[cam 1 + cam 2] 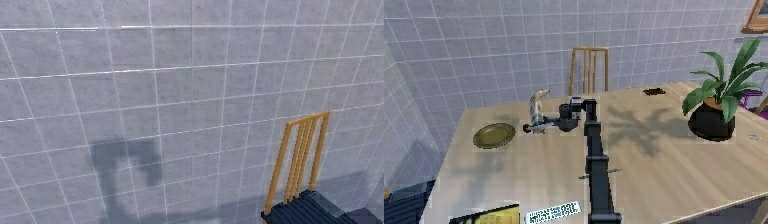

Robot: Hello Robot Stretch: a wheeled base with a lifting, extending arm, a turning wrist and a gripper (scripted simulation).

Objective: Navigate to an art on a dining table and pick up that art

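Arm side view: a pale wooden counter [654, 150] spreads across the lower part of the frame, with a grey-blue tiled wall [474, 50] behind it. A dark square arm [596, 165] rises from the bottom edge just right of centre and ends near the middle of the frame.

At the arm's far end the tool [536, 126] points left. Its thin fingers reach a small pale figurine [538, 103], which stands upright on the counter, left of centre and near the far edge. It cannot be told whether the tool touches the figurine or holds anything.

Left of the figurine lies a round olive-green plate [494, 135]. It sits close to the counter's left edge, which slants from the upper left down toward the bottom left corner.

The back of a wooden chair [589, 66] rises behind the far edge, just above the arm's end. A small dark object [654, 92] lies near that far edge, right of the chair.

At the right side stands a potted plant [719, 85], well apart from the arm, with a broad stretch of bare counter between them. At the bottom edge, left of the arm, lie a yellow-and-black flat item [484, 215] and a white card [552, 211].

Forward view: a tiled wall close ahead, and at the lower right a slatted chair [300, 155] with a dark blue seat.
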